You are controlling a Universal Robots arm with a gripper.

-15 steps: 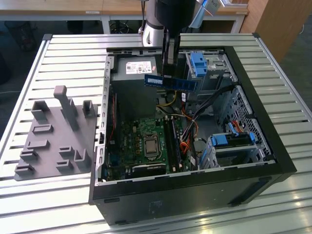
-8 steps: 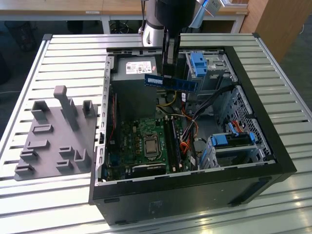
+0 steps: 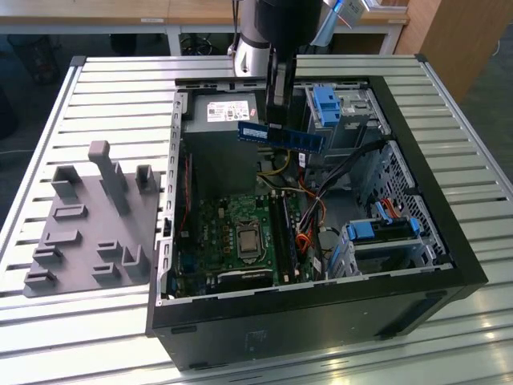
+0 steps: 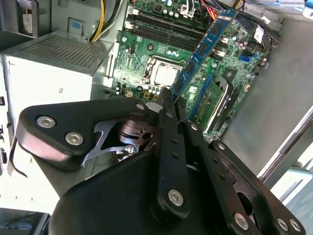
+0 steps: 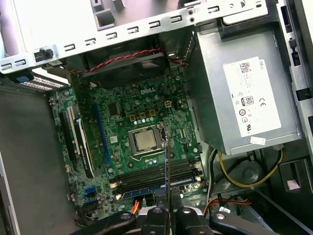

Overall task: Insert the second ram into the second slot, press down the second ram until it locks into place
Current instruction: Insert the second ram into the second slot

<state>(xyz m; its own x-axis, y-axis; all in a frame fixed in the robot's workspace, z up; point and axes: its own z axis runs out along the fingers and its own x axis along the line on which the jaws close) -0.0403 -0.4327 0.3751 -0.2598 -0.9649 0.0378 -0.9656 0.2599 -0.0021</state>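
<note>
Matte black gripper [image 4: 168, 100] clamped on the thin, flat blue second ram [image 4: 203, 49], held in air above the green motherboard [image 5: 142, 105] w/ square CPU socket [image 5: 145, 141]. First wrist view gives the stick edge-on; exterior view gives its flat face w/ white label. Grey sheet-metal PSU [image 5: 244, 98] beyond.

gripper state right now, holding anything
Gripper: shut on the thin, flat, long blue circuit-board ram stick, which hangs in the air above the green motherboard, not in a slot.
</note>
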